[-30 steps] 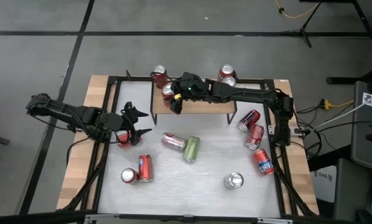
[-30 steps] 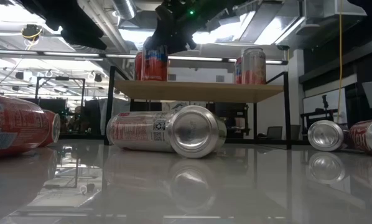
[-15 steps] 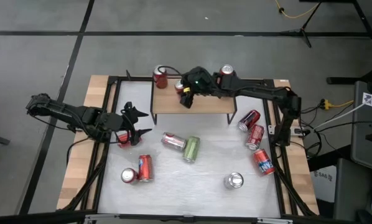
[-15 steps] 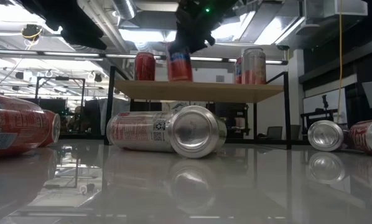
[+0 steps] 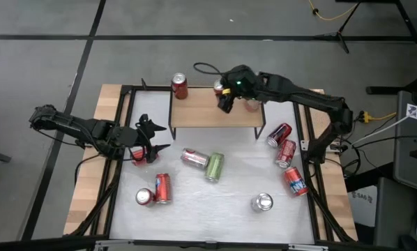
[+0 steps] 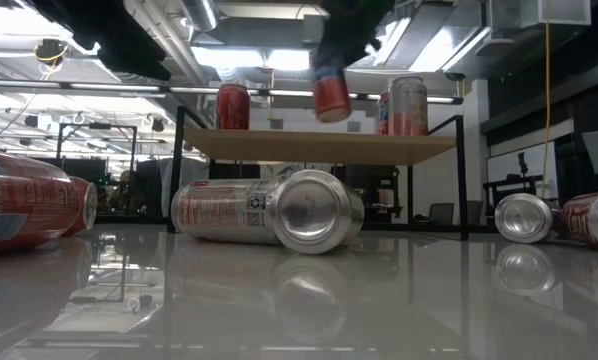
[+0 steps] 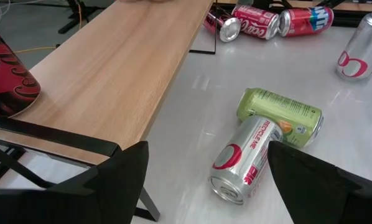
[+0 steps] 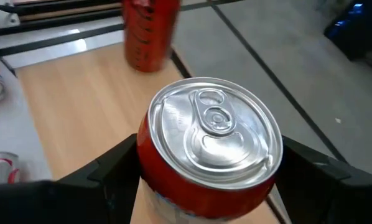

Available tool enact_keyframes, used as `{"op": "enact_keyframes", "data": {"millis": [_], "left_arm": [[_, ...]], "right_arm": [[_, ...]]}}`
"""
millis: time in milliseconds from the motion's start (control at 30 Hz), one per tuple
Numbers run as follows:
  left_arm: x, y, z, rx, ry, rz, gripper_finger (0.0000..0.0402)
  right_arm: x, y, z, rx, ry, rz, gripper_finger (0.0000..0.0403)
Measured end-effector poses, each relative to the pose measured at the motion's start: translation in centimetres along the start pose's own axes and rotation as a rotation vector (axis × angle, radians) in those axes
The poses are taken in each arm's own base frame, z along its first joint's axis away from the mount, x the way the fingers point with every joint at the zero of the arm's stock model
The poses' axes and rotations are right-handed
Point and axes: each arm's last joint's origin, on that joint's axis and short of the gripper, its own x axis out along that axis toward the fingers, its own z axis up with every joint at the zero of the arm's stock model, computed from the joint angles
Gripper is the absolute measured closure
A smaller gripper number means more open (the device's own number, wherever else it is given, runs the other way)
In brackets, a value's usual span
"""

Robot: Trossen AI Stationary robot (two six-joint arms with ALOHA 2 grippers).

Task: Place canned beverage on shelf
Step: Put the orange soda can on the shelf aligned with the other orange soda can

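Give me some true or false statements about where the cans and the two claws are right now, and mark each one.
1. The right claw is closed on a red can held above the shelf. True.
2. That held can rests on the shelf top. False: in the low view it hangs clear of the plank.
3. The left claw is open and holds nothing. True.
4. A green can stands upright on the shelf. False: it lies on its side on the white table, beside a silver can.
5. A red can stands upright near the shelf's left end. True.
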Motion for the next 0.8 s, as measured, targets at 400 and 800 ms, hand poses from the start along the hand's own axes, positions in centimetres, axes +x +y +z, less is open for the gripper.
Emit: {"op": "enact_keyframes", "data": {"millis": [400,800], "left_arm": [[0.0,0.0,0.0,0.0,0.0,0.0,0.0082],[0.0,0.0,0.0,-0.001,-0.001,0.0,0.0082]], "right_arm": [[-4.9,-2.4,-2.2,0.072,-0.098,-0.076,0.0111],[-1.5,-4.9,-5.2,0.156,-0.154,-0.076,0.0111]]}}
